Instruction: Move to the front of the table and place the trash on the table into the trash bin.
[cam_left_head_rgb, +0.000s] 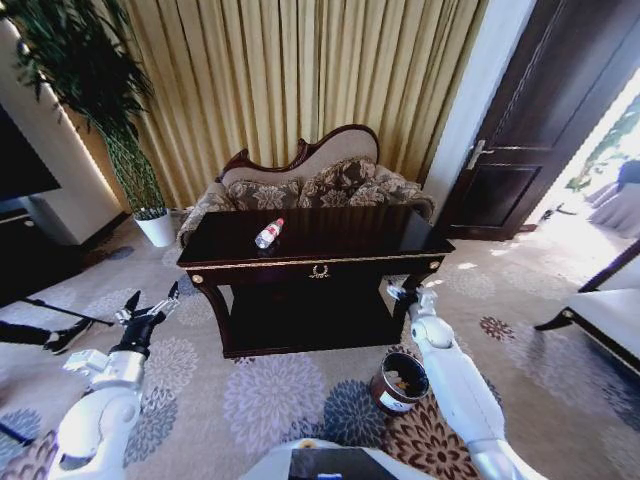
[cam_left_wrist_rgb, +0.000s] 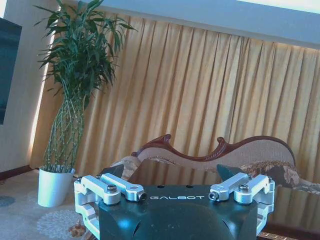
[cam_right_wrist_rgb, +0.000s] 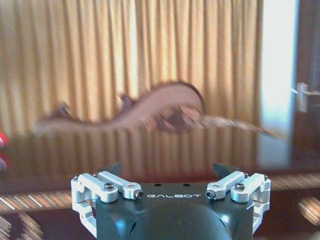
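**Op:** I have the left hand (cam_left_head_rgb: 150, 297) raised off the worktop's left front corner, fingers spread apart and holding nothing. The right hand (cam_left_head_rgb: 403, 293) is up by the right front corner; in its wrist view the fingers (cam_right_wrist_rgb: 112, 169) stand apart too, with nothing between them.

**Sup:** So nothing is picked up. Where is the trash?

**Op:** The bottle (cam_left_head_rgb: 268, 233) lies on its side on the worktop (cam_left_head_rgb: 330, 235), left of centre and toward the back, well clear of both hands. I can't make out any smaller scraps on the glossy top.

**Sup:** And the bin?

**Op:** The bin (cam_left_head_rgb: 399, 381) stands on the carpet (cam_left_head_rgb: 270, 395) just in front of the right leg of the worktop, close beside my right arm. There's something pale inside it, but I can't tell what.

**Sup:** How far along are we?

**Op:** I judge the approach about done: I'm squared up in front, with the sofa (cam_left_head_rgb: 310, 185) behind the worktop. The bottle is untouched, so the grasp, carry and drop are all left.
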